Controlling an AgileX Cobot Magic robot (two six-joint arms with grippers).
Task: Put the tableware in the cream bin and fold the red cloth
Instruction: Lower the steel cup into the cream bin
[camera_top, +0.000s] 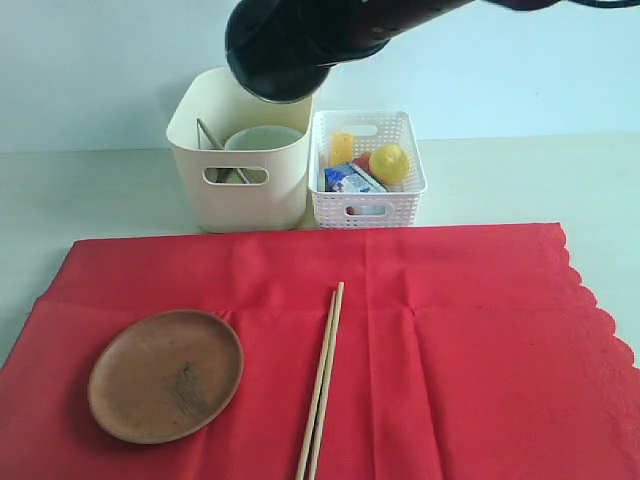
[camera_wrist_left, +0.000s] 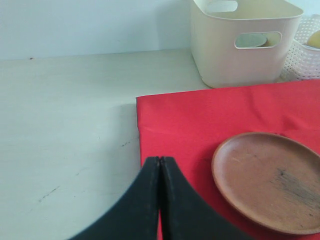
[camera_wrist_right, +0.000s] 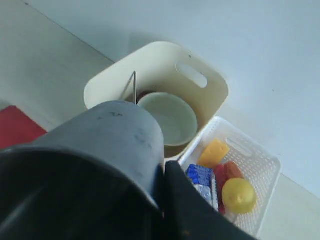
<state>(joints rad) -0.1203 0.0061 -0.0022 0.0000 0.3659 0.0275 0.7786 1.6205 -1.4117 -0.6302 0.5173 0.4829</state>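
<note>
My right gripper (camera_wrist_right: 164, 167) is shut on the rim of the steel cup (camera_wrist_right: 120, 135), one finger outside its wall. It holds the cup (camera_top: 272, 55) tilted in the air just above the cream bin (camera_top: 240, 205). Inside the bin (camera_wrist_right: 212, 92) sit the pale bowl (camera_wrist_right: 167, 117) and a thin upright utensil (camera_wrist_right: 134, 86). On the red cloth (camera_top: 450, 340) lie the round brown plate (camera_top: 165, 375) and the wooden chopsticks (camera_top: 322, 385). My left gripper (camera_wrist_left: 159, 159) is shut and empty, held in the air away from the plate (camera_wrist_left: 270, 180).
A white lattice basket (camera_top: 367, 205) stands right of the bin, holding a lemon (camera_top: 388, 162), cheese (camera_top: 342, 145) and a blue carton (camera_top: 350, 180). Bare pale tabletop (camera_wrist_left: 65, 125) lies left of the cloth. The wall is right behind the bins.
</note>
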